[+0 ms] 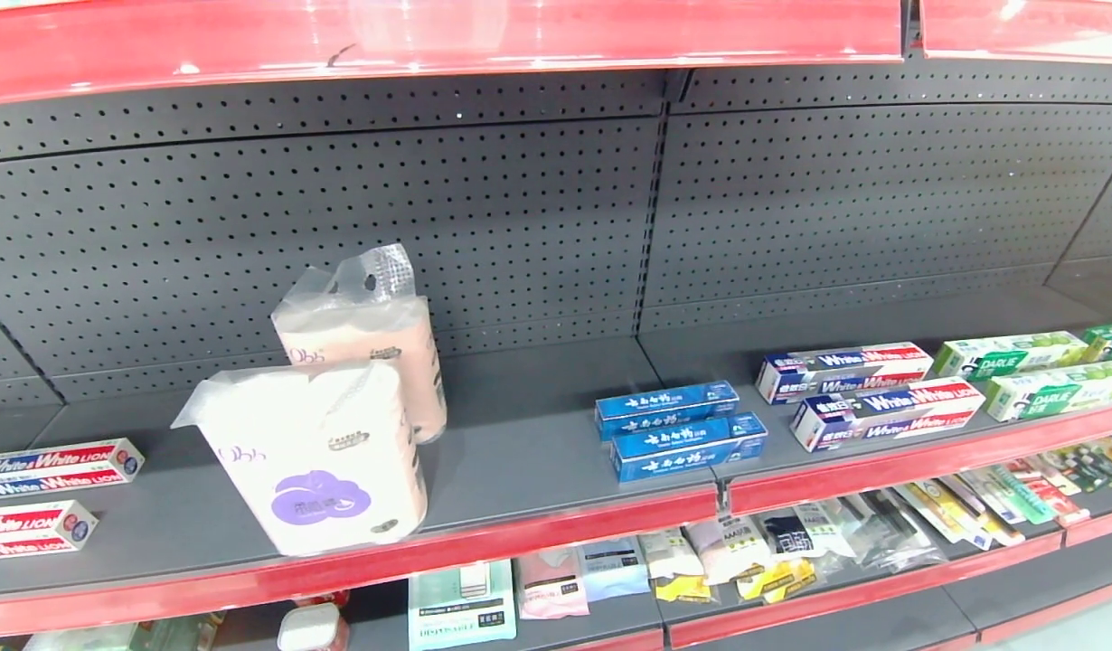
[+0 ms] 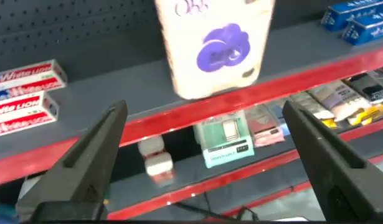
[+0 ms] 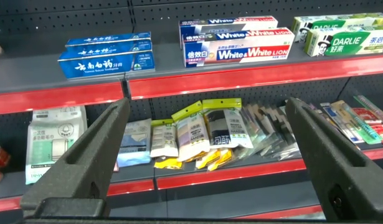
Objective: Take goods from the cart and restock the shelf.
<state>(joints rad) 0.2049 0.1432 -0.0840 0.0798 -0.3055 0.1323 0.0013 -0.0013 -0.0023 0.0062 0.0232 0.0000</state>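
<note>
1. The white roll pack [image 1: 316, 457] stands upright at the front edge of the shelf [image 1: 538, 452], lower left of centre in the head view. A peach roll pack [image 1: 375, 353] stands just behind it, touching or nearly so.
2. Judged by looks, both packs are light and squashy, and they are wrapped in slick film that could slide under a hard pinch. A wide hold across the broad sides at mid-height seems safest. The peach pack's film handle flap would likely just crumple.
3. The blue toothpaste boxes [image 1: 678, 429] lie one behind the other right of centre. They look light and stiff, though their thin card may dent, so a hold across the narrow width should suit.
4. The left claw [image 2: 203, 107] is released, its jaws spread wide with nothing between them. It hangs in front of the shelf's red lip, aimed toward the white roll pack but well short of it.
5. The right claw [image 3: 208, 102] is likewise released and empty. It faces the tier of small sachets [image 3: 197, 134] beneath the toothpaste boxes, apart from everything.
</note>
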